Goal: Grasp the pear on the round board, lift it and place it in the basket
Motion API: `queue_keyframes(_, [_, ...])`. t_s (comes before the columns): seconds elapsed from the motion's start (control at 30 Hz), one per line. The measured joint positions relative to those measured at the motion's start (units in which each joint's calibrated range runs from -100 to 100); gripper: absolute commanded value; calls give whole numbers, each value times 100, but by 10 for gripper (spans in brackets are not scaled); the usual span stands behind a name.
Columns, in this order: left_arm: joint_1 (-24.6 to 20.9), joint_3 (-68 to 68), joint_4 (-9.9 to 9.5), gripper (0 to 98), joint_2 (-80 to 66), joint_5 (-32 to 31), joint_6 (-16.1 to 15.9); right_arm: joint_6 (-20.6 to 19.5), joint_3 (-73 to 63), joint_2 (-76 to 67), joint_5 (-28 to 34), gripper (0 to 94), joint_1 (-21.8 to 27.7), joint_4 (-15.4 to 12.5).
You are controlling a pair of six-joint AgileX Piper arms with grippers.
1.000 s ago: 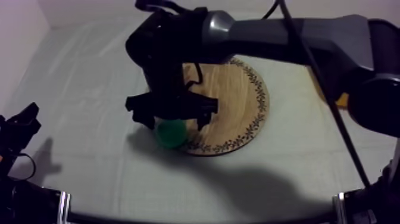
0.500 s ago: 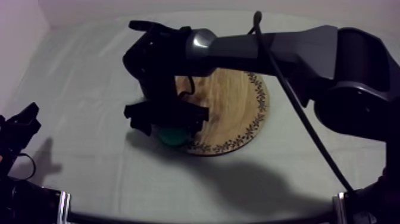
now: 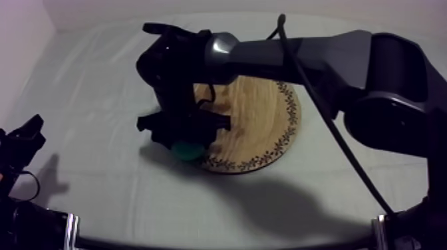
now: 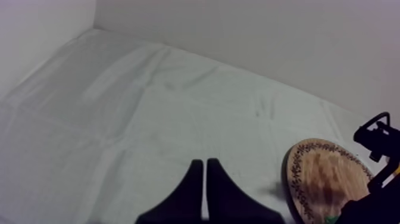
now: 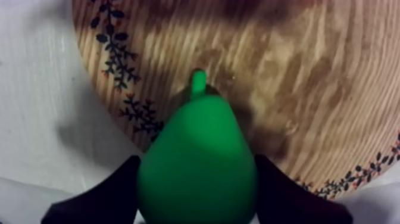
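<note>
From above, the right tool (image 3: 186, 135) and its arm cover the left part of the wooden board (image 3: 266, 120) and most of the pear (image 3: 188, 151), which shows as a green bulge at the board's near-left rim, while the left tool (image 3: 23, 136) sits low at the counter's (image 3: 93, 80) left edge, too dark to read. The left wrist view shows that tool's fingers (image 4: 193, 182) lying together in a narrow wedge over bare cloth, the board beyond partly cut off. In the right wrist view the right tool's fingers (image 5: 107, 196) press both flanks of the pear, whose stem points inward across the board's patterned rim.
</note>
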Motion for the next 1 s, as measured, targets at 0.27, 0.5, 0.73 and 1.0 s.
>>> queue_keyframes(0.27, [0, 0, 0, 1, 0, 0, 0, 135, 192, -407, 117, 354, 82, 213])
queue_keyframes(0.5, [0, 0, 0, 1, 0, 0, 0, 571, 522, -1373, 104, 363, 491, 741])
queue_keyframes(0.73, [0, 0, 0, 1, 0, 0, 0, 1177, 843, -2463, -207, 369, 1183, 1313])
queue_keyframes(1.0, [0, 0, 0, 1, 0, 0, 0, 1792, 1323, -3518, -942, 376, 2151, 1752])
